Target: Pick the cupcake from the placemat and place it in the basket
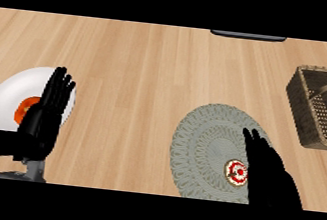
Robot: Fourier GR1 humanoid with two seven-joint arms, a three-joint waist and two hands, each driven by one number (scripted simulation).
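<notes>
The cupcake (pixel 236 173), seen from above as a small round top in red, white and brown, sits on the grey-green woven round placemat (pixel 211 147) at the lower right. My right hand (pixel 272 176) stands just right of the cupcake, fingers straight and pointing away, open and holding nothing. The brown wicker basket (pixel 319 106) with a handle stands at the far right, beyond the placemat. My left hand (pixel 44 114) rests open at the lower left, fingers up.
A white plate (pixel 9 93) with an orange object (pixel 24 107) on it lies under and behind the left hand. A dark flat object (pixel 248 36) shows at the counter's far edge. Bare wooden counter fills the middle.
</notes>
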